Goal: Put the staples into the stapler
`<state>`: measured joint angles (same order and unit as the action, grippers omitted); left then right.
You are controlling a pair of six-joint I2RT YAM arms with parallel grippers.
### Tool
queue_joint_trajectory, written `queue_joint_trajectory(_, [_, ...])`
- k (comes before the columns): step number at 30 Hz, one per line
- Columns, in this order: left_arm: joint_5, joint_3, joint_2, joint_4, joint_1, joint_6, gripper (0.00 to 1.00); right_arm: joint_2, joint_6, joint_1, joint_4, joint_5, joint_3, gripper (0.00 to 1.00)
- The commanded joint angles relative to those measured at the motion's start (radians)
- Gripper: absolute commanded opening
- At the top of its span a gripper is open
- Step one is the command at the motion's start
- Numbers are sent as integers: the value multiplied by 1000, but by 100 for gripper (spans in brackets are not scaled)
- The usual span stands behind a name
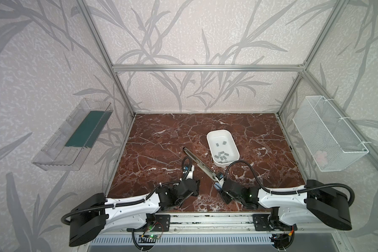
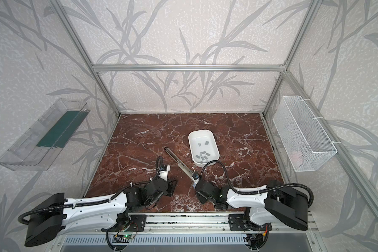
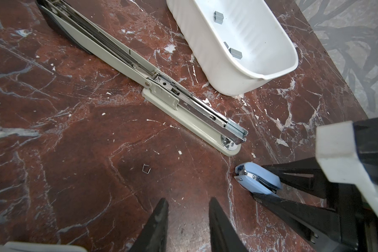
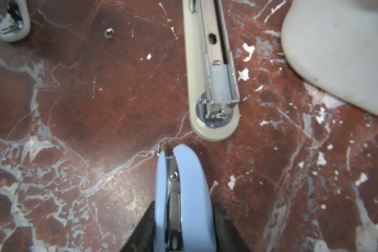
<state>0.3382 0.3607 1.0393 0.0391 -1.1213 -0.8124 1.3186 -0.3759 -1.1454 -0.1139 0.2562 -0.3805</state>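
— Across the counter [image 1: 162,141] we see a red-brown marble pattern with white veins, and white flecks lie thickest near the tub [image 1: 212,135]. What do we have for walls?

— Pale wallpaper [image 1: 183,43] with grey leaves on three sides, held in a silver metal frame [image 1: 205,67]. On the left wall we see a clear shelf [image 1: 59,144] with a dark green strip [image 1: 85,128] lying in it. On the right wall hangs a white wire basket [image 1: 327,135], with something pale pink inside that we cannot make out.

— And the staples [image 1: 222,156]?

— Lying loose in the white tub, most of them bunched at its near end and a few apart farther back. One bent staple [image 3: 146,169] lies alone on the bare counter.

— The stapler [image 1: 196,161]?

— Flipped open flat, lying diagonally between our two arms, just beside the tub but not touching it. A grey block [image 3: 235,128] sits at the front end of its open channel.

— The pincers?

— Our right pincer [image 4: 183,207] is pinching a small blue stapler [image 4: 190,174] by its sides, with its nose just short of the open stapler's front end. Our left pincer [image 3: 188,201] stands spread, with bare counter between its fingers.
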Motion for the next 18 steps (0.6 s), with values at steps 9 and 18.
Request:
queue_joint_trajectory(9, [56, 41, -41, -90, 9, -36, 34, 55, -3, -119, 166, 154, -124, 30])
queue_joint_trajectory(18, [-37, 102, -274, -483, 285, -83, 39, 377, -44, -269, 553, 509, -513, 36])
